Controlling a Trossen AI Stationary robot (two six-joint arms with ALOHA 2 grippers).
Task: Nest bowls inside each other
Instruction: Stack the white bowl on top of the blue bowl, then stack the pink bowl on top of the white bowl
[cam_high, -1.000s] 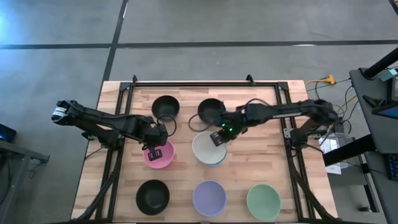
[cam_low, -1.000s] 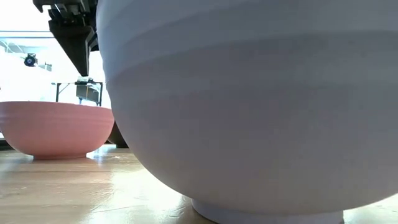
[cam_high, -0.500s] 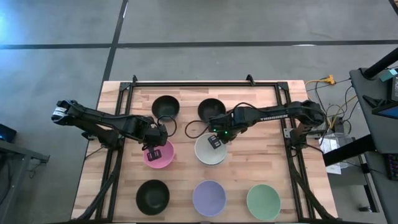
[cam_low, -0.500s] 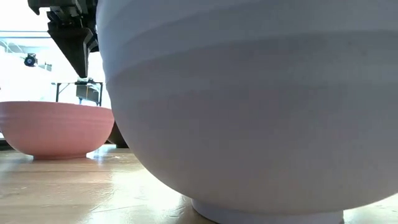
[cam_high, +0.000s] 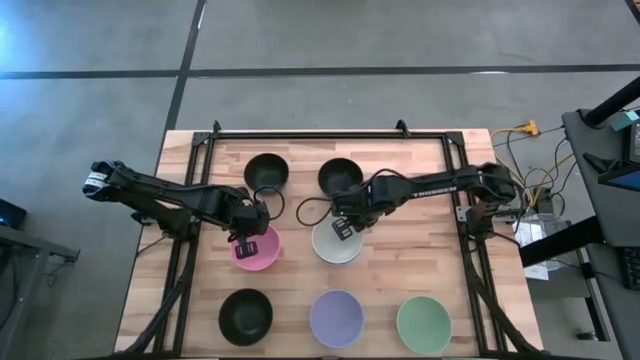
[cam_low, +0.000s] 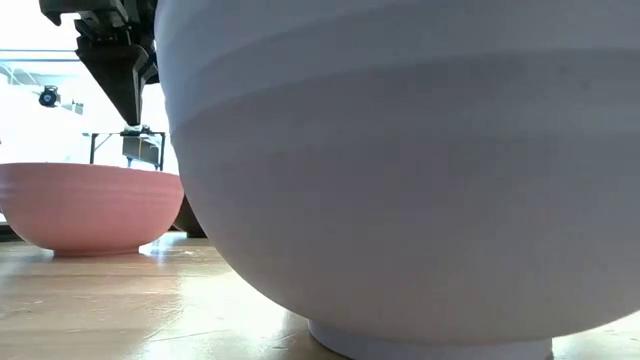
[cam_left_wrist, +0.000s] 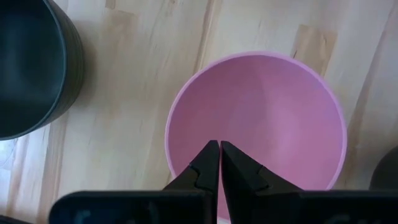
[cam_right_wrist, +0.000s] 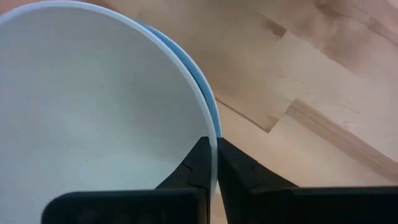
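Over the last second the right hand (cam_high: 343, 228), pinched shut on the rim of the white bowl (cam_high: 335, 243), had lowered it at the frame's centre, beside the pink bowl (cam_high: 256, 250), above which the left hand (cam_high: 248, 240) hung shut.

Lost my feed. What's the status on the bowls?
Left gripper shut above pink bowl. Right gripper shut on white bowl, blue beneath. Nothing blocking.
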